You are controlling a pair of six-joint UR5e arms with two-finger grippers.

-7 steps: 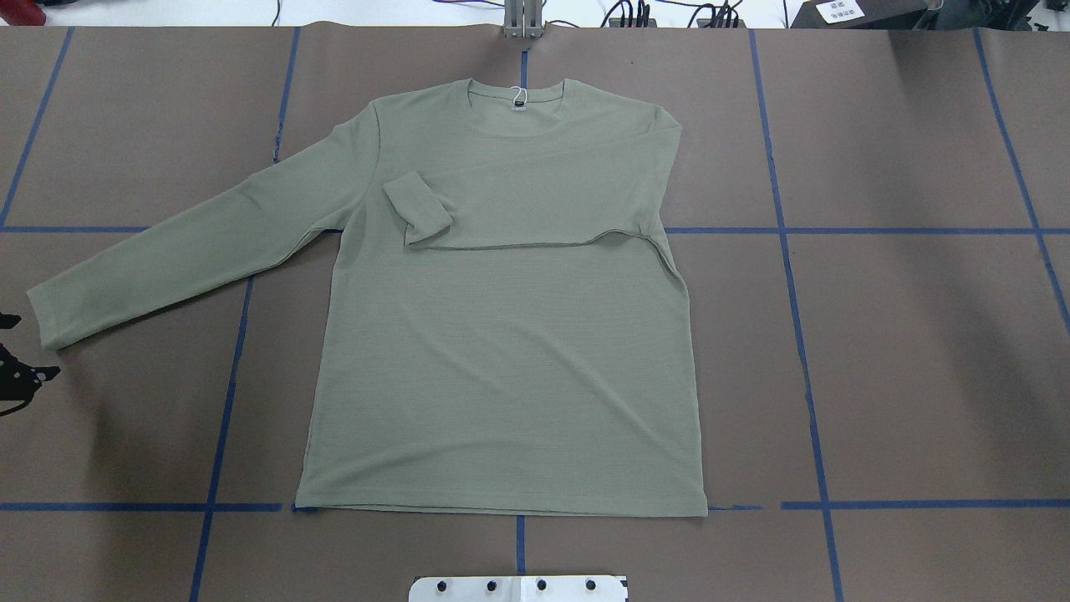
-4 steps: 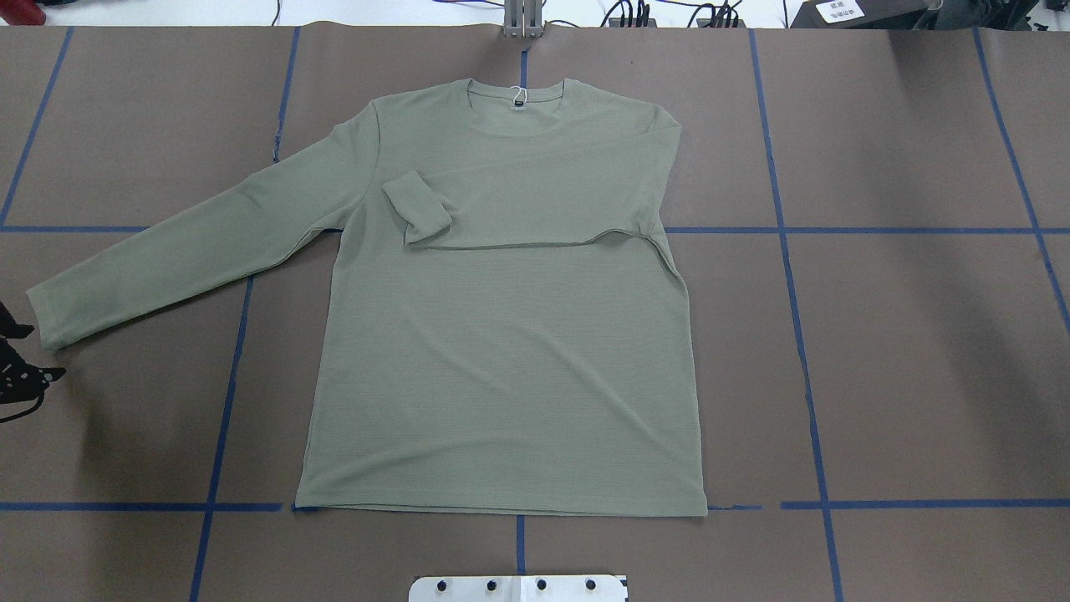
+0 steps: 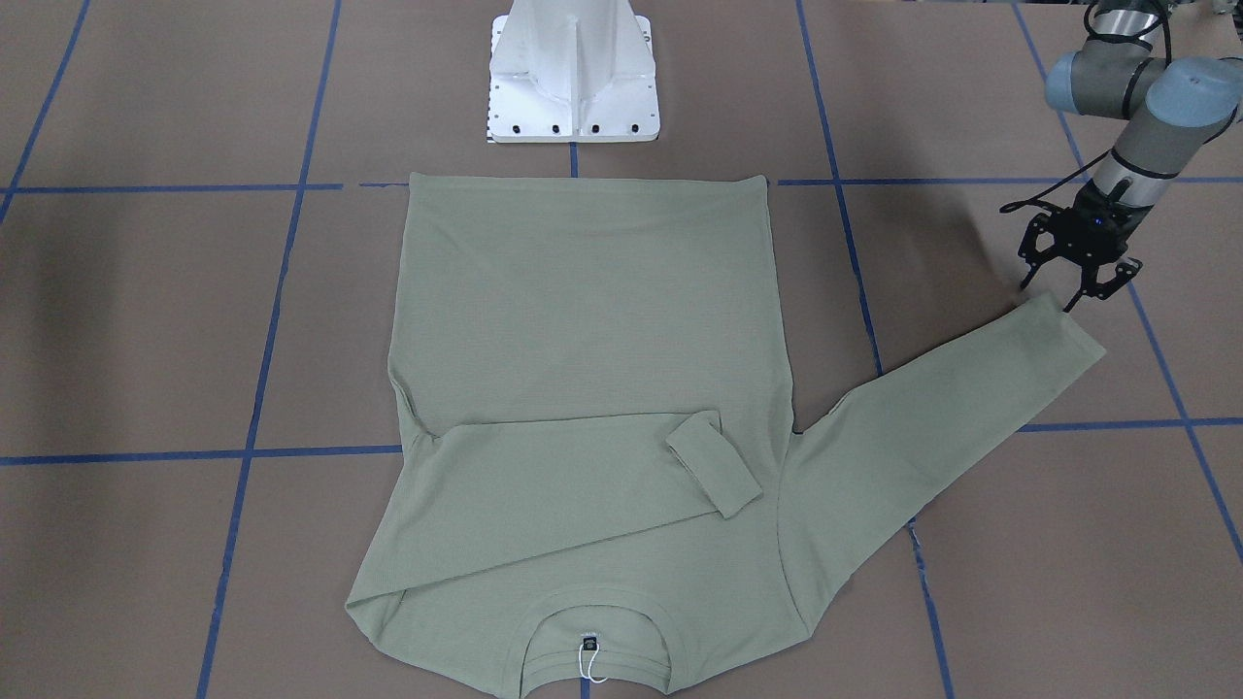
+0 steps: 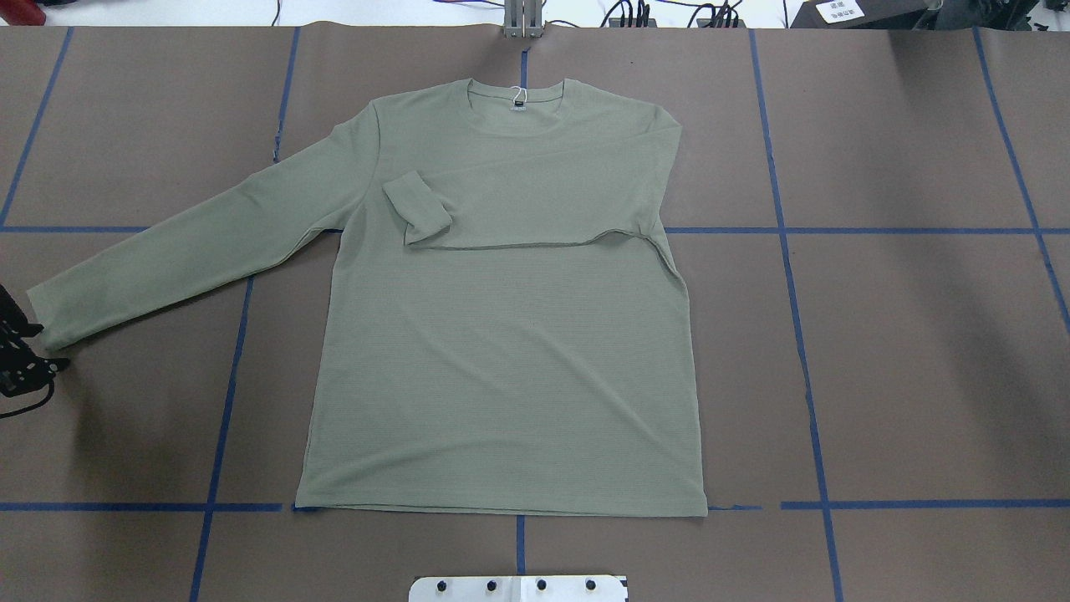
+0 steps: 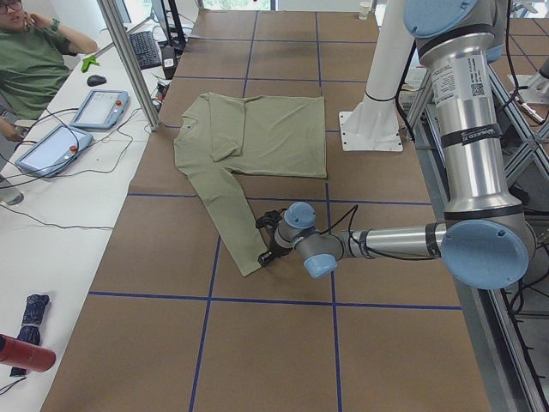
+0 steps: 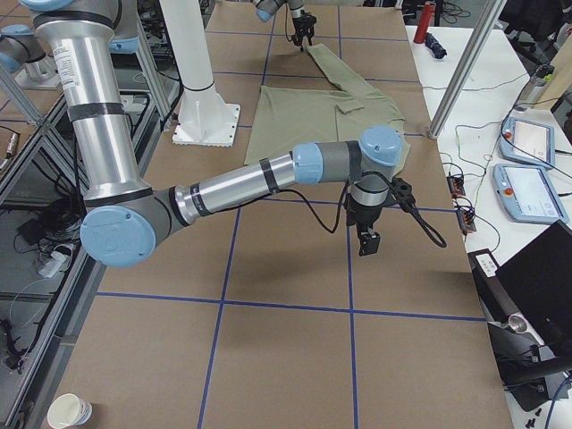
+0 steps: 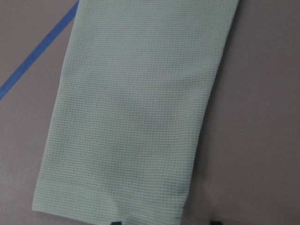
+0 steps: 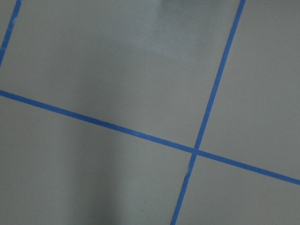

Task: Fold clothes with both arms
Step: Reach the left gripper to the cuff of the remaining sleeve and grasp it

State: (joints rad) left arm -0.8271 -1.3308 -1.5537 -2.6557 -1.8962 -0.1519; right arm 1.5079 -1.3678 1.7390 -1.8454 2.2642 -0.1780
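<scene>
Front view: the shirt (image 3: pixel 583 320) lies flat mid-table with one sleeve folded across its chest. The left gripper (image 3: pixel 1046 298), jaws wide and empty, hangs at the other sleeve's cuff (image 3: pixel 1063 335), probably to pinch it. Overhead, it (image 4: pixel 25 347) has crept closer to that cuff (image 4: pixel 46 322) than a second ago. In the right view, the right gripper (image 6: pixel 366 241) waits off the shirt, and I cannot tell how its jaws stand.

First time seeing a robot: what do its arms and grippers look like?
The left arm and right arm are silver tubes with grey joints and light-blue caps. Loose black cables lead to the black left gripper and right gripper.
</scene>
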